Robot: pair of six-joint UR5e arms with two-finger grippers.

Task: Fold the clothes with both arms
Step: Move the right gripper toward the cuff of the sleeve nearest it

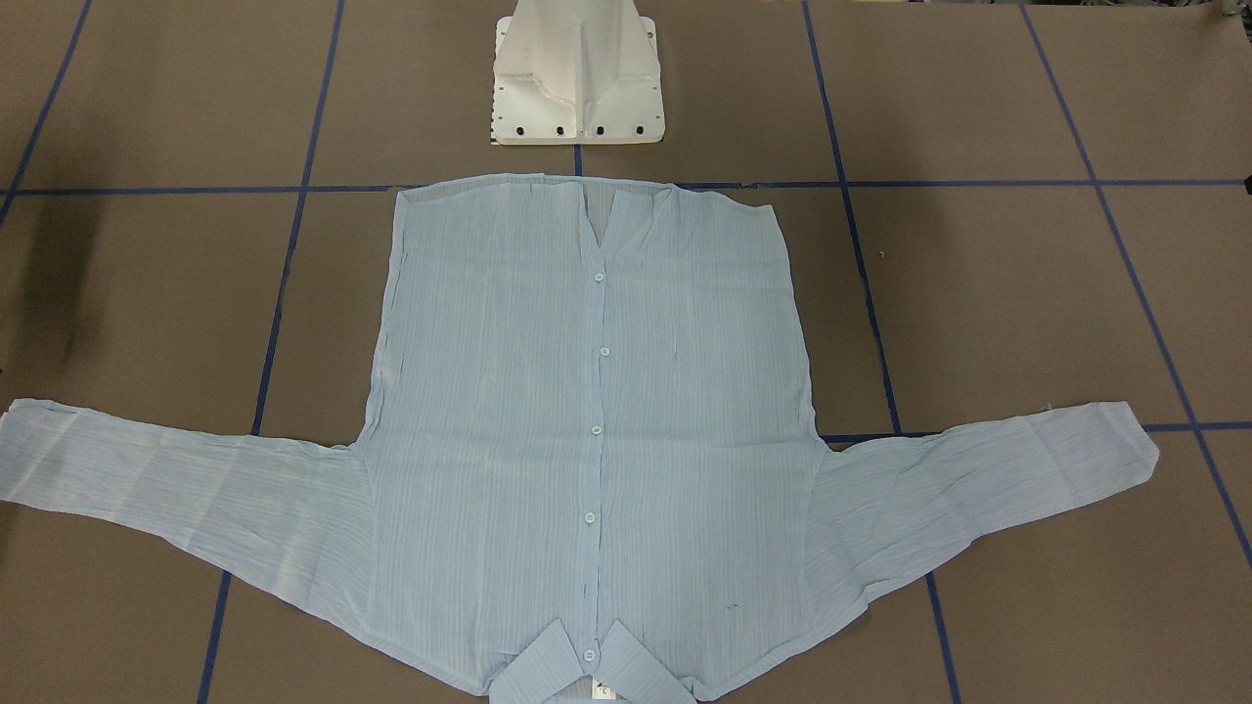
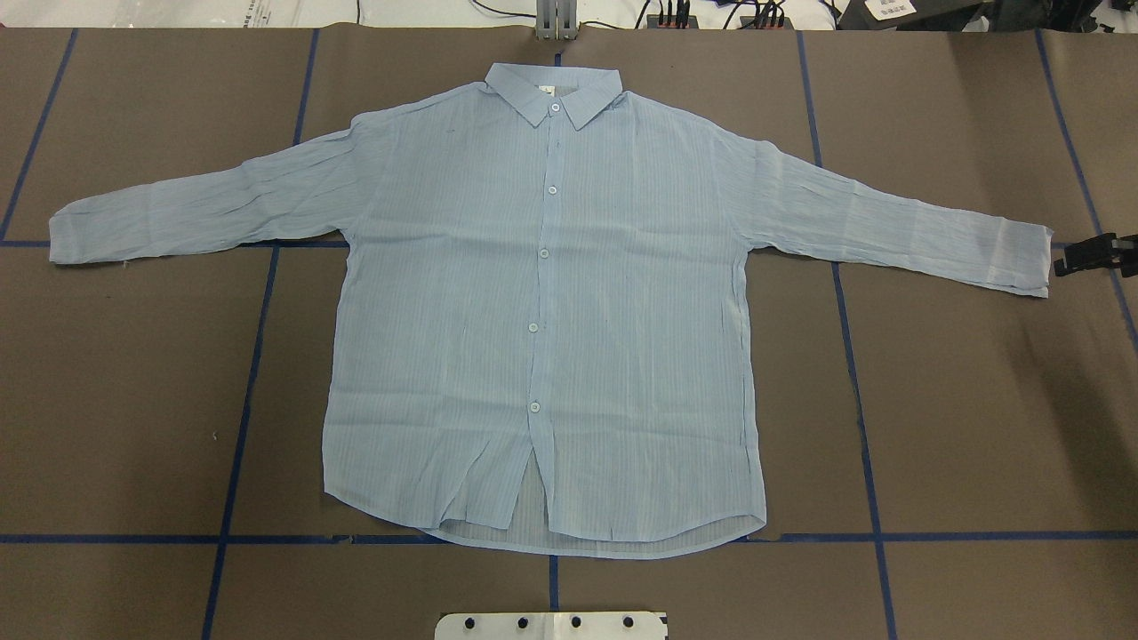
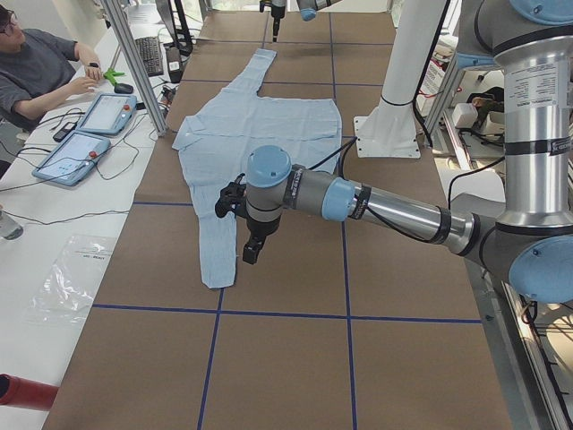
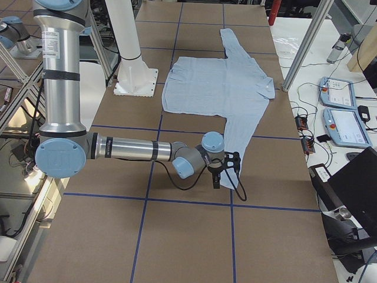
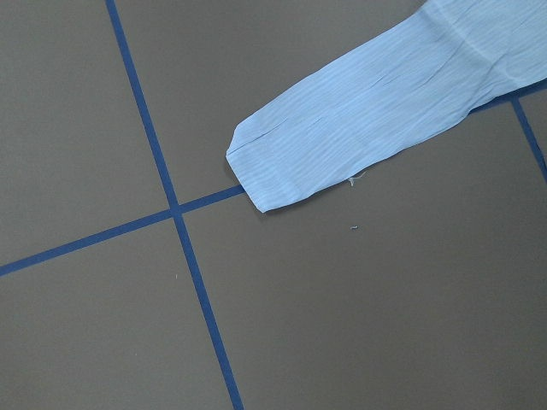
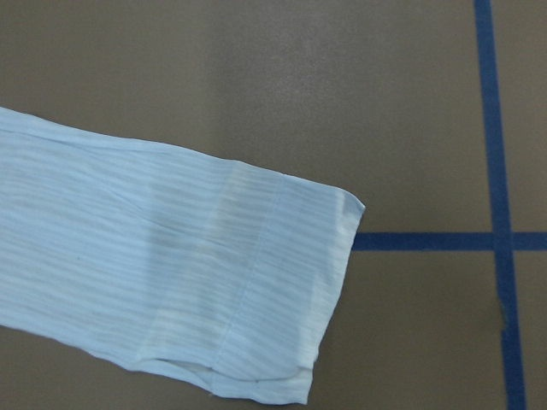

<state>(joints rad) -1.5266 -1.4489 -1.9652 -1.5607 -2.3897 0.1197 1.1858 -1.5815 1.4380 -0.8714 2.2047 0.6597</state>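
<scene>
**Shirt laid flat, left arm waiting, right arm moving in to its cuff**

The shirt lies spread open and face up in the middle of the table. It is buttoned. In the overhead view its collar is at the top centre and its hem at the bottom, near the white pedestal. Both sleeves stretch out to the sides and no fold is made yet, so we judge that the task is at its very beginning: the approach for the first grasp.

The right gripper shows at the right edge of the overhead view, just beside the right cuff but not touching it. The left gripper appears only in the left side view, hanging over the table close to the end of the near sleeve. For both claws we cannot tell whether the fingers are spread or closed. Each wrist camera shows a cuff lying free on the brown surface, the left cuff at upper centre and the right one at lower centre, with nothing gripping them.

We think the next move calls for the right arm alone to come down on its cuff and pinch the thin cloth. That sleeve can then be carried inward across the body. The fabric is light and wrinkles easily, so a shallow pinch may slip.
</scene>
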